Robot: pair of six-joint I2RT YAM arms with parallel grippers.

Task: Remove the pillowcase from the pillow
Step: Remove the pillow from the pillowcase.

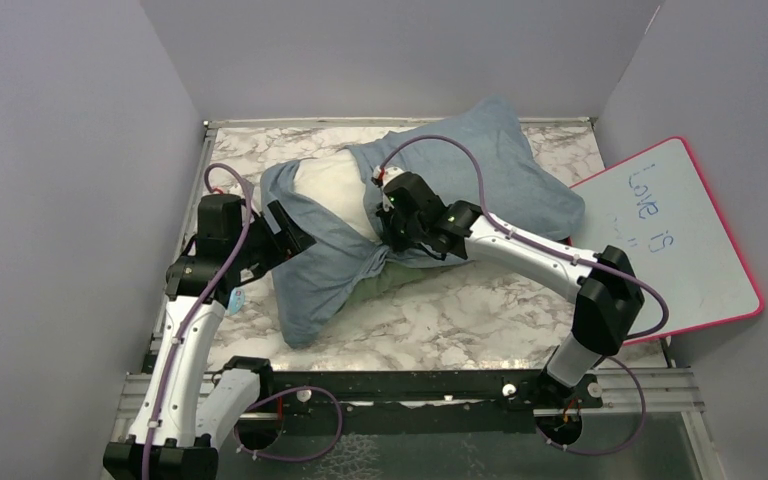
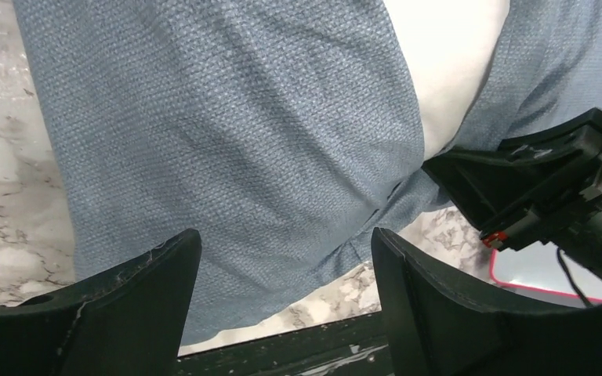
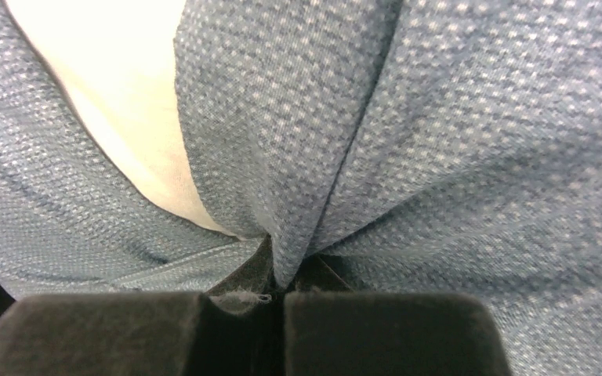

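The grey-blue pillowcase point(image 1: 480, 160) lies across the marble table, still round the right part of the white pillow point(image 1: 335, 190), which shows bare at its open left end. A loose flap of pillowcase point(image 1: 325, 270) hangs toward the front. My right gripper point(image 1: 392, 225) is shut on a pinched fold of the pillowcase point(image 3: 290, 157); white pillow point(image 3: 117, 94) shows beside it. My left gripper point(image 1: 290, 235) is open, its fingers point(image 2: 125, 290) apart over the loose pillowcase cloth point(image 2: 227, 133), with pillow point(image 2: 447, 63) beyond.
A pink-rimmed whiteboard point(image 1: 675, 240) leans at the right, near the right arm's elbow. Grey walls close in the left, back and right. The marble table point(image 1: 460, 310) has a black rail point(image 1: 410, 385) along its front edge.
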